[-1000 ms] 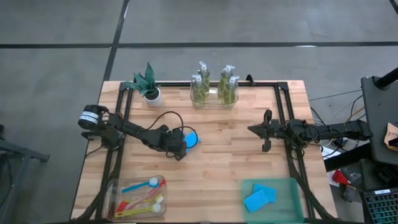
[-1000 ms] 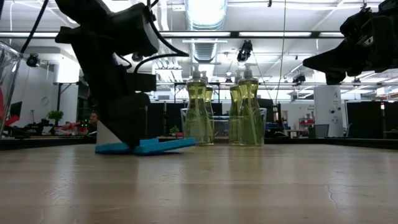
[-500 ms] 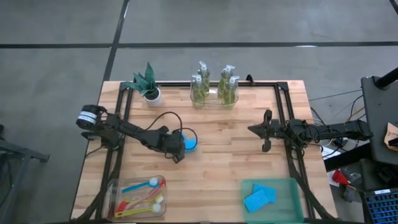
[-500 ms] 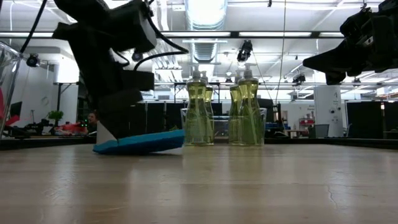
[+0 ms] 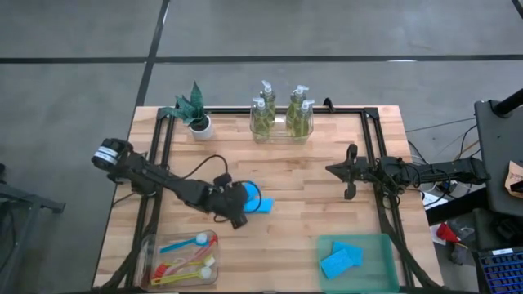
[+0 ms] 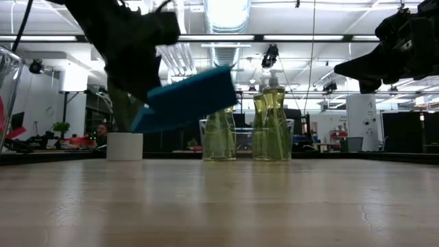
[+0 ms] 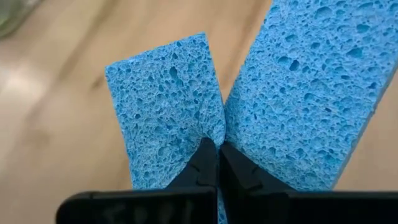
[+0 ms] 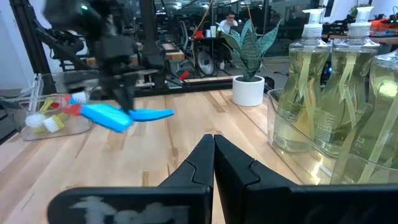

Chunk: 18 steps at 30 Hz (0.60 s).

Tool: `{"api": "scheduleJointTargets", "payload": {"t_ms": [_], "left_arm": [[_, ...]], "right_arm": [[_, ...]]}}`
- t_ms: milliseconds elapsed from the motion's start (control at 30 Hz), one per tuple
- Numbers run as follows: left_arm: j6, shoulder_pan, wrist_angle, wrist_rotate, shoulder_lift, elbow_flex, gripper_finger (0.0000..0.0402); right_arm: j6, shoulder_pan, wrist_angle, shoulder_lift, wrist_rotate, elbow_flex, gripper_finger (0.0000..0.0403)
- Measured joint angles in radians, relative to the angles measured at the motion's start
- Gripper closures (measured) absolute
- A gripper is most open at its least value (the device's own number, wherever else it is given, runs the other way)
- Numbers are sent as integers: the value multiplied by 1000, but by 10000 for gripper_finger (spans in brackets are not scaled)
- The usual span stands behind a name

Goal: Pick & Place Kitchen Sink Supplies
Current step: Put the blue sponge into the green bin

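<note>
Two blue sponges (image 7: 305,93) (image 7: 165,106) spread in a V from the tips of my left gripper (image 7: 219,149), which is shut on them. They hang above the table's middle (image 5: 260,204), tilted, their far end raised in the low view (image 6: 188,99). My right gripper (image 5: 333,170) is shut on nothing and hovers level over the table's right half, its tips (image 8: 213,138) pointing at the left arm. Several pump bottles of yellow-green soap (image 5: 282,110) stand in a clear bin at the far edge. My left gripper pinches both sponges between its two fingers where their near edges meet (image 7: 221,134). The fingers slant down from the table's left side. Both sponges are lifted clear of the table (image 6: 188,99) and tilted, fanning apart beyond the fingertips.
A potted plant (image 5: 196,114) stands at the far left. A clear bin with dish brushes (image 5: 181,257) sits at the near left. A green tray (image 5: 384,245) holding blue sponges (image 5: 341,260) sits at the near right. Bare wood lies between them.
My left gripper has shut on the sponges, which lay on the table, and has risen with them, shifting toward the near edge and a little right. The sponges have come clear of the table and tipped, far end up.
</note>
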Motion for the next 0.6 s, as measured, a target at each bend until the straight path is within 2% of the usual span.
{"api": "scheduleJointTargets", "payload": {"t_ms": [167,267,333,467,600], "left_arm": [[6,-57,175,-3,3,-1,401],[22,-78,213,-7,3,-1,401],[16,-83,186,-5,3,-1,401],[-56,-74,26,-14,5,-5,401],[-101,-61,-10,-36,13,-34,401]], "right_arm": [[0,0,0,0,0,0,394],[1,0,0,0,0,0,394],[0,0,0,0,0,0,394],[0,0,0,0,0,0,394],[0,0,0,0,0,0,394]]}}
